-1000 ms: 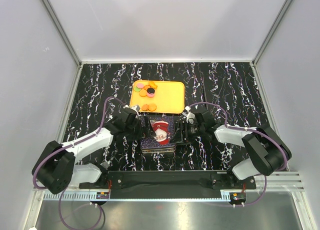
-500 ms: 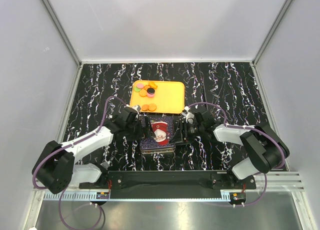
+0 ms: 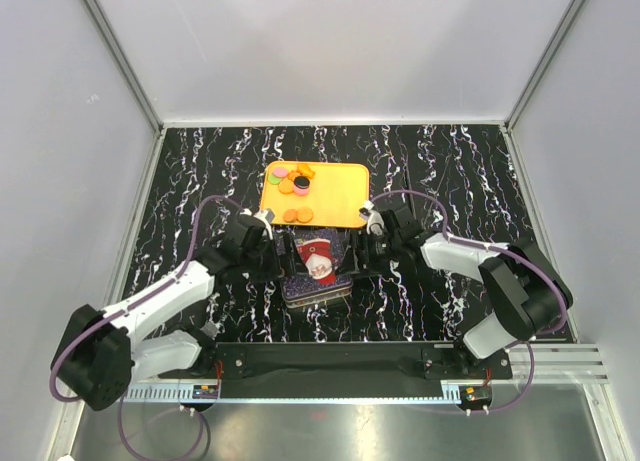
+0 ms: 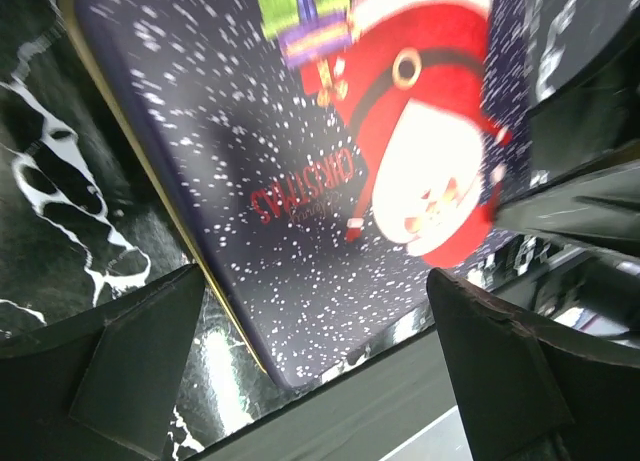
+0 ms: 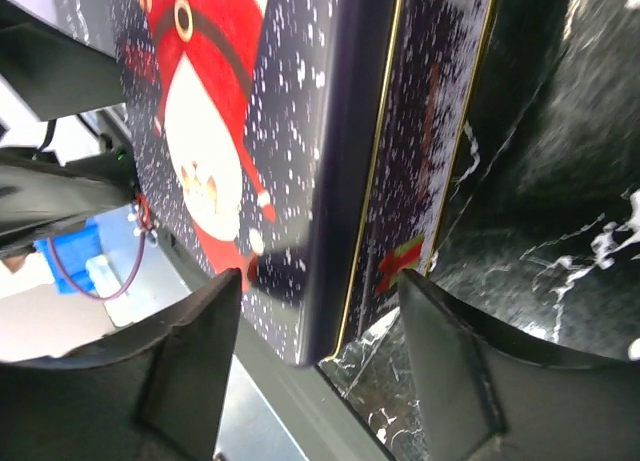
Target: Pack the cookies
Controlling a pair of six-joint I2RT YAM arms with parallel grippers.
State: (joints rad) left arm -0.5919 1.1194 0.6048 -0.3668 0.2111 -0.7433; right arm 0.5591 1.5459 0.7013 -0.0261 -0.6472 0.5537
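Left claw (image 4: 310, 373) and right claw (image 5: 320, 371) gape wide around the glossy, rectangular Santa-printed tin (image 3: 318, 263); flat round cookies (image 3: 296, 185) lie beyond.

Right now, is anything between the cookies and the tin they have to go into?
Yes. The Santa lid is over the tin, with the left fingers and right fingers at its sides. The cookies lie on the orange tray beyond.

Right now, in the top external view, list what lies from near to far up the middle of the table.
black base rail → Santa Christmas tin → pair of orange cookies at the near edge of the orange tray → mixed pile of cookies at its far left corner
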